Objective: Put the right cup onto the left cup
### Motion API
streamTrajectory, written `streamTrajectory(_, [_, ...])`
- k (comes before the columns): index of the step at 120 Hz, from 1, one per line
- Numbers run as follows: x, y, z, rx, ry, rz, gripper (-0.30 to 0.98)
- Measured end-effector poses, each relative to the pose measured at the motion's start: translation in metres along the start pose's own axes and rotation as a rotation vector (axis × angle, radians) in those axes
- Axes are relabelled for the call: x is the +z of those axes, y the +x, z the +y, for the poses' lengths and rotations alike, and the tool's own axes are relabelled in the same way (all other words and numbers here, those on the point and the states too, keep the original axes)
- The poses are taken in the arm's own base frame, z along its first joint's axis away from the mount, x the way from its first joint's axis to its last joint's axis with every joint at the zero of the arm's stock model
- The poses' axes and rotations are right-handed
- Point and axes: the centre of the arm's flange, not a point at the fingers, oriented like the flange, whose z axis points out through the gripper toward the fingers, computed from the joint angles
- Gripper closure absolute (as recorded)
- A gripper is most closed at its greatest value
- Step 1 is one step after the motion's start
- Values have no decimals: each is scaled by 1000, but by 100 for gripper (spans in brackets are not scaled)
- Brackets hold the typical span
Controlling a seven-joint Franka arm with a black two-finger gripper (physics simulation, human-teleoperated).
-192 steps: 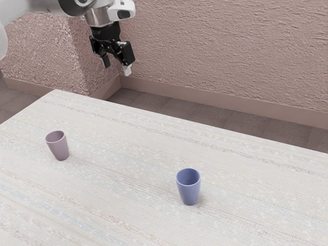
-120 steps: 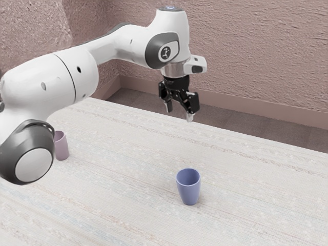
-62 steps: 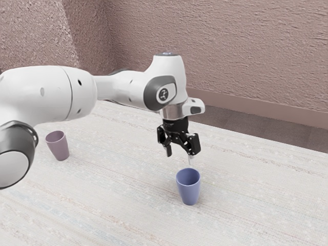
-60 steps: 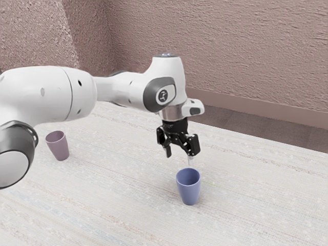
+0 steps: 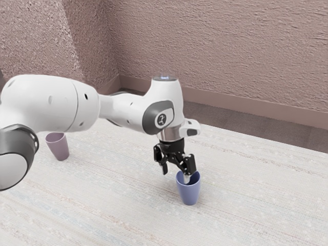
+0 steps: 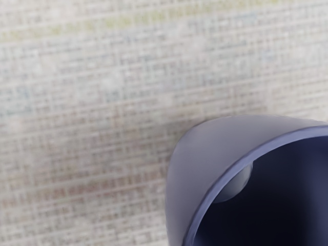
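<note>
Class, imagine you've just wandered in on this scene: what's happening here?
A robot arm is working at a blue cup that stands on the table. Its gripper is open, with one fingertip dipping into the cup's mouth and the other outside, so nothing is gripped. It is probably lining up to pinch the wall. The mauve cup stands apart, toward the exterior view's left, and the two cups are not stacked.
</note>
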Motion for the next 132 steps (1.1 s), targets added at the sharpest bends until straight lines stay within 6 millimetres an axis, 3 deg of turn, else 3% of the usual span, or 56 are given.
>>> streamTrajectory(32, [14,3,-5,-7,11,46,6])
streamTrajectory(67, [11,5,-3,-9,11,78,54])
streamTrajectory(83, [10,6,-2,-11,11,83,67])
streamTrajectory(132, [6,6,3,-14,13,100,77])
